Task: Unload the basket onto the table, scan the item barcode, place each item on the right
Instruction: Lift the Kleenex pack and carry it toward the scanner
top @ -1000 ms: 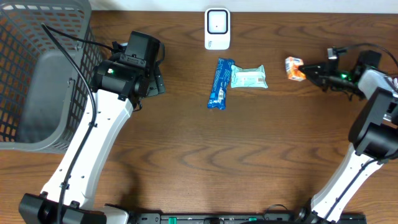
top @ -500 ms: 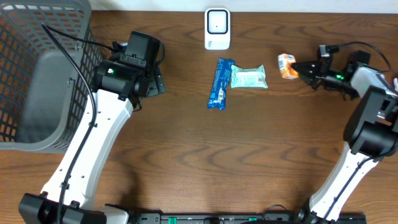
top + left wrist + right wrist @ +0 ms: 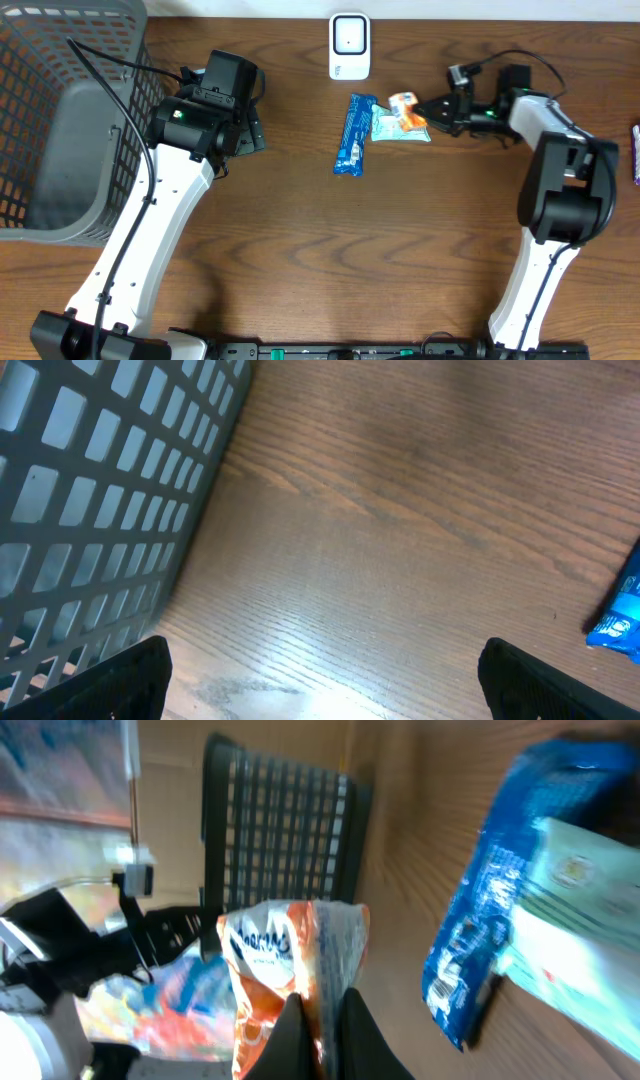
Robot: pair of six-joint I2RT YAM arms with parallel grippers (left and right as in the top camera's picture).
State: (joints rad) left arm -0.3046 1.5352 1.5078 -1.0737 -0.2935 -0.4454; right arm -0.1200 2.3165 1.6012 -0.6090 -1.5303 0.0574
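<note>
1. Desk (image 3: 400, 250): dark brown wood grain, carrying everything listed below.

2. Basket (image 3: 60, 120): grey plastic with lattice walls, at the far left of the desk. Its wall fills the left side of the left wrist view.

3. Left arm: white links and black joints, reaching up from the near edge towards the basket. The left end effector (image 3: 322, 650) has its jaws spread wide, holds nothing and hangs over bare wood just beside the basket wall.

4. Right arm: same build, reaching up the right side and bending inward towards the middle of the far edge. The right end effector (image 3: 425, 108) is clamped tight on the orange packet.

5. White scanner unit (image 3: 349, 45): at the middle of the far edge, with a dark-outlined window on its face.

6. Blue packet (image 3: 355, 133): long and narrow, lying flat just below the scanner unit. Its right edge is against the pale teal packet.

7. Pale teal packet (image 3: 400, 127): flat, with its printed label facing up, to the right of the blue packet.

8. Orange packet (image 3: 405, 108): the task item, orange and white, crumpled and pinched at one end between the dark fingertips. From overhead it overlaps the top edge of the teal packet, below and right of the scanner unit. Whether it touches the teal packet cannot be told.

9. Purple item (image 3: 636, 150): a sliver at the right edge, too cropped to identify.
</note>
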